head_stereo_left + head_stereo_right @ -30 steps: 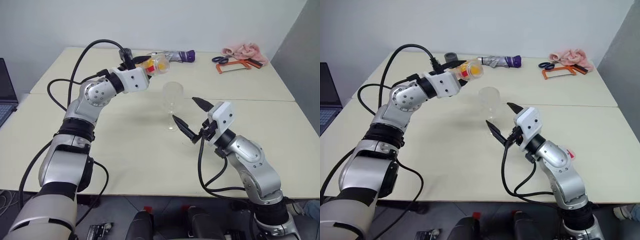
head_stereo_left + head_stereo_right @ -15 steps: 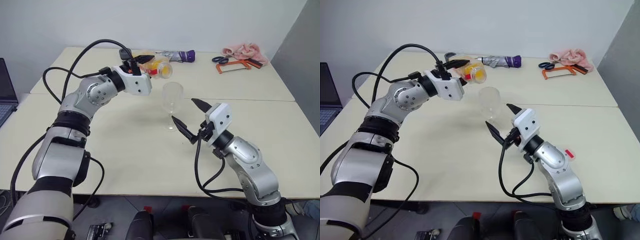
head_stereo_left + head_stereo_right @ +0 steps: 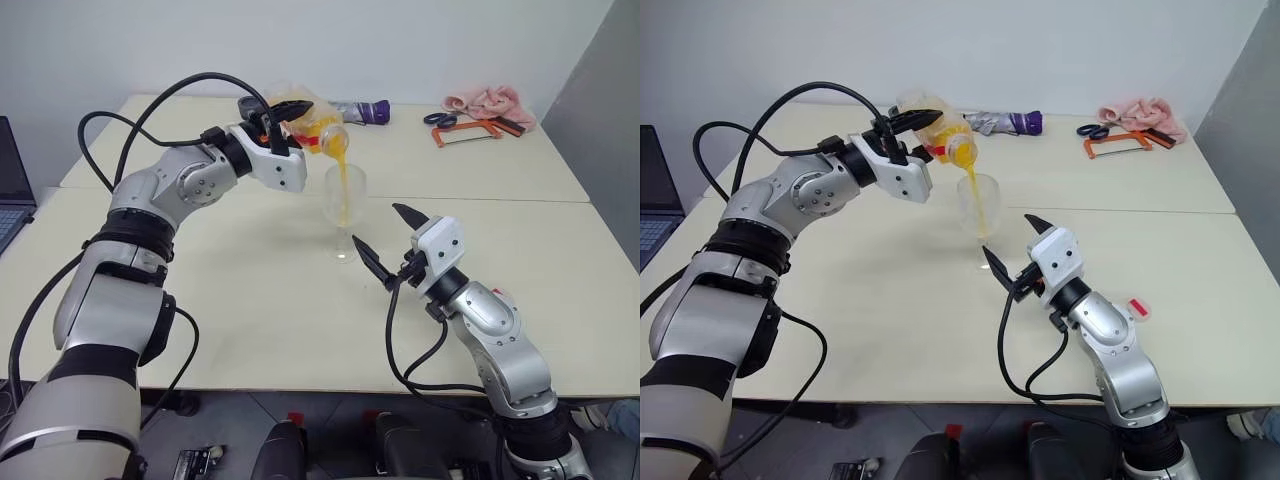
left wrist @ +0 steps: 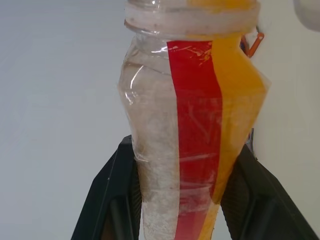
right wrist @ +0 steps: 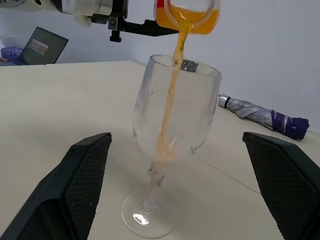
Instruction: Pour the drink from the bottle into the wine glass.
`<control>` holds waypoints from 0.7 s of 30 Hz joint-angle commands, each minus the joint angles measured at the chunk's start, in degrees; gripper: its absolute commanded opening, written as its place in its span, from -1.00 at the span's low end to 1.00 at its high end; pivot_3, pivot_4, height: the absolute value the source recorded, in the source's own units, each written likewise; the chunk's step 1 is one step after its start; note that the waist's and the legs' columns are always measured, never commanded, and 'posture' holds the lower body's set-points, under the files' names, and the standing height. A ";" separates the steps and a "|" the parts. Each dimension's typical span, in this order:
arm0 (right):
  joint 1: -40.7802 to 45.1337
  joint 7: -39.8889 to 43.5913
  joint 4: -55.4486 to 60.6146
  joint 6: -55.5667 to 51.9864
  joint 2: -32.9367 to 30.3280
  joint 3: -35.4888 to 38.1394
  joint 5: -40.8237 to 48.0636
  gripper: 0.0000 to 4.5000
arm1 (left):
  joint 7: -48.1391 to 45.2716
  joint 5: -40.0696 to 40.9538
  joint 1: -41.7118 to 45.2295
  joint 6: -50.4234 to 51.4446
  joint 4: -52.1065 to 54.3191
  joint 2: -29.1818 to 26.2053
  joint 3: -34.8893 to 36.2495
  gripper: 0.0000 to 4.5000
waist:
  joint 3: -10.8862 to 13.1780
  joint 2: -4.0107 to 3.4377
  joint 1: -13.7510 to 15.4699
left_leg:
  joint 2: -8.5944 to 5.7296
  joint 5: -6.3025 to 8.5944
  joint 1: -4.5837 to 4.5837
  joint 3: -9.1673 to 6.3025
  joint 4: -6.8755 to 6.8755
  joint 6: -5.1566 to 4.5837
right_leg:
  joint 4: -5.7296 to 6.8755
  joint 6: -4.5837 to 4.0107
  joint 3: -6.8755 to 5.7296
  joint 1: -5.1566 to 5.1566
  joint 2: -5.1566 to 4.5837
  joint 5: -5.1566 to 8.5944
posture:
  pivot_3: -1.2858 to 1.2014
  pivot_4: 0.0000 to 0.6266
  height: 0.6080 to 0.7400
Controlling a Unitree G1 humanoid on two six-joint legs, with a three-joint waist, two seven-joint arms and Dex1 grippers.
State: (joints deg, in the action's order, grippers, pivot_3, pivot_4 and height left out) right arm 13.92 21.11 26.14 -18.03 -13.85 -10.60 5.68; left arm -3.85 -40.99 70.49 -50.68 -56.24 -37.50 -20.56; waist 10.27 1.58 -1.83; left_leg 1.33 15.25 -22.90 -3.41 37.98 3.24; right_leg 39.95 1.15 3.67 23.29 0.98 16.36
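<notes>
1. Pouring from a tipped bottle (image 3: 312, 125), a thin stream of orange drink (image 3: 343, 190) falls into the wine glass (image 3: 345, 205), which stands upright near the middle of the desk (image 3: 250, 290), just in front of the seam between its two tabletops.
2. The left gripper (image 3: 285, 112) is clamped on the bottle's body, holding it above and just to the left of the glass rim with the open mouth angled down.
3. The bottle carries a red label stripe (image 4: 195, 125) running along its length (no writing on it can be read); orange liquid pools along one side, seen in the left wrist view.
4. The right gripper (image 3: 385, 245) has its two black fingers spread wide and holds nothing; it hovers just beside the glass, on the right and nearer the desk's front edge, not touching it.
5. Along the desk's far edge lie a folded umbrella (image 3: 365, 110), a pink cloth (image 3: 485, 100), scissors (image 3: 440, 118) and an orange-framed saw (image 3: 470, 130).
6. A laptop (image 3: 12, 180) sits past the desk's left edge.
</notes>
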 commanded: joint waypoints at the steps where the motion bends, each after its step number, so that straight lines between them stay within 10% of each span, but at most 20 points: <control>1: -0.04 -0.49 1.31 1.35 0.41 0.46 -0.17 1.00 | 2.24 0.12 2.66 -0.36 0.27 -0.86 0.26 -0.25 | 0.00 0.00 0.00 | 0.00 0.00 0.00 0.01 0.00 0.00 | 0.00 0.00 0.01 0.00 0.00 0.00 | 0.03 -0.52 1.00; 21: -2.38 -2.10 2.88 2.16 2.36 0.19 -0.28 1.00 | 4.79 -1.43 4.61 0.16 -2.51 -0.25 -1.52 -0.25 | 0.00 0.00 0.00 | 0.01 0.00 0.01 0.01 0.01 0.00 | 0.02 0.00 0.00 0.01 0.00 0.00 | 0.03 -0.52 1.00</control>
State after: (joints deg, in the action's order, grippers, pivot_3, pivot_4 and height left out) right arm 11.76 19.66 26.18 -17.68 -11.92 -10.58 5.61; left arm -0.57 -42.84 72.42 -50.43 -59.17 -37.39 -22.34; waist 10.27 1.58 -1.83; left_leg 1.33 15.25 -22.90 -3.40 37.99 3.25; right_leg 39.97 1.15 3.68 23.30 0.98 16.36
